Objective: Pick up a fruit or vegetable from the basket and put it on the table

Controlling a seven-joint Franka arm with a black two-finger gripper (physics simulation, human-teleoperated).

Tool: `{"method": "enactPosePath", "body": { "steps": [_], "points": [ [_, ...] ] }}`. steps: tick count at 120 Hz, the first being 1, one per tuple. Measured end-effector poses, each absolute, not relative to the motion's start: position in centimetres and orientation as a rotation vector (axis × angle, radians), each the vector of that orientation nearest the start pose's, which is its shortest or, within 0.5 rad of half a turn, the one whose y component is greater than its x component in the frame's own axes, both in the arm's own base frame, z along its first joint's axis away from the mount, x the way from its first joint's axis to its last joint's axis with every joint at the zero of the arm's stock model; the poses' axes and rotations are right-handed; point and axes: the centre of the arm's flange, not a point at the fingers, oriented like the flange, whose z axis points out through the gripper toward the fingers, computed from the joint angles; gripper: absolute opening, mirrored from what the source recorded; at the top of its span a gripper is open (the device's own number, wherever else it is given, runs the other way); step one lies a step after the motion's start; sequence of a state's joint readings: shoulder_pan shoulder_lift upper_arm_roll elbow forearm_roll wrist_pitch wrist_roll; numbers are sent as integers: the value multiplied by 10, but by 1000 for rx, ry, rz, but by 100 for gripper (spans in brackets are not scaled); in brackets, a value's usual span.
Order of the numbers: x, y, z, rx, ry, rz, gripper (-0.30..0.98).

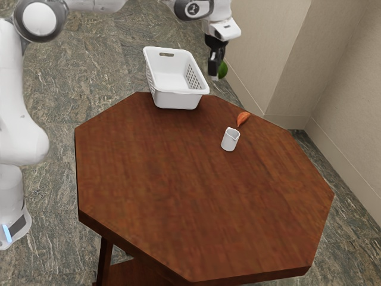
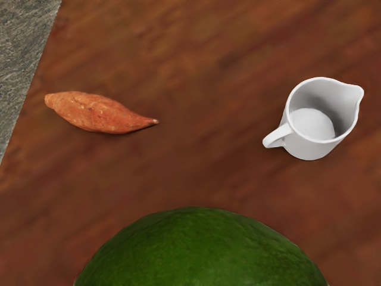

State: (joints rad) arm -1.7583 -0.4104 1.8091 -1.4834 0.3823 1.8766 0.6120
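Fruit (image 1: 222, 70), green, was gripped by end effector (image 1: 215, 72), raised above desk (image 1: 196, 196), outside basket (image 1: 177, 100). Basket stood upright at desk edge. Sweet potato (image 2: 98, 113) lay on desk, tapered tip toward jug (image 2: 309, 146). Jug, white, stood upright near sweet potato, not touching; handle on sweet potato side.

The table (image 1: 178, 196) looks wooden, the basket (image 1: 178, 100) at its edge plastic, the jug (image 2: 309, 148) smooth, the sweet potato (image 2: 98, 113) and green fruit (image 2: 202, 250) slightly rough.
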Motion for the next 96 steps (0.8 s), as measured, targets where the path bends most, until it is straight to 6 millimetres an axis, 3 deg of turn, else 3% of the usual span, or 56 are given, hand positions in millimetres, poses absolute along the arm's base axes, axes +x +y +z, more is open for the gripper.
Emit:
{"method": "enactPosePath", "body": {
  "steps": [18,39,66,96],
  "points": [
    [617,132,599,-2906,965,-412,30],
    [618,108,578,-2907,1029,-343,31],
    [591,139,547,-2948,966,-257,30],
    [588,149,542,-2956,943,-260,33]
  ]
}}
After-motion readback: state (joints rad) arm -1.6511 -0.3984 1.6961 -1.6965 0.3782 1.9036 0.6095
